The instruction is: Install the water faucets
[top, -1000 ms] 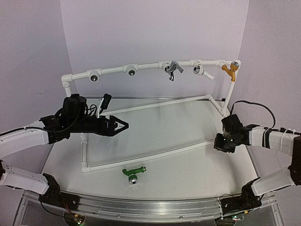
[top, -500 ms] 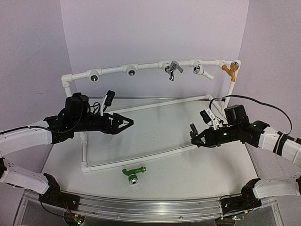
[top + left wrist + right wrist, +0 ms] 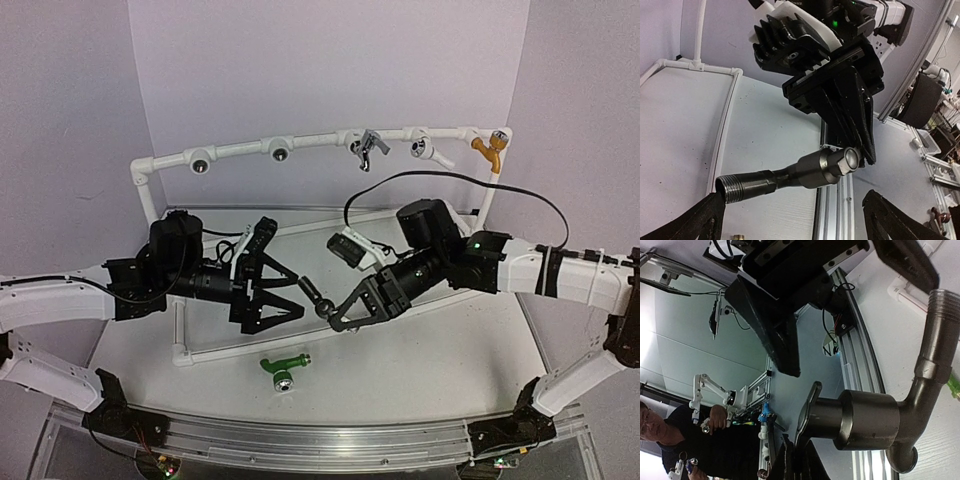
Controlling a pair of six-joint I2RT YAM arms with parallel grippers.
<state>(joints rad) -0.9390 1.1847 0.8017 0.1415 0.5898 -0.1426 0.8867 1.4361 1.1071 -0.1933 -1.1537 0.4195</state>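
My right gripper (image 3: 335, 315) is shut on the lever handle of the dark brown-black faucet (image 3: 318, 299) and holds it above the table's middle. In the right wrist view the fingers (image 3: 801, 465) pinch the lever, and the faucet's body (image 3: 875, 420) and threaded end point up right. My left gripper (image 3: 298, 300) is open, with the faucet just ahead of its jaw tips. In the left wrist view the faucet (image 3: 805, 172) lies beyond the tips of the spread fingers (image 3: 700, 222), not touching them. The green faucet (image 3: 283, 364) lies on the table near the front.
A white pipe frame (image 3: 240, 150) stands at the back with two empty sockets (image 3: 201, 163) on the left. A grey lever tap (image 3: 368, 148), a white tap (image 3: 431, 150) and an orange tap (image 3: 487, 150) sit on it. White pipes (image 3: 300, 337) cross the table.
My right arm has swung left from the table's right side to the middle with the dark faucet. My left gripper has moved right and now has its open jaws just short of the faucet.
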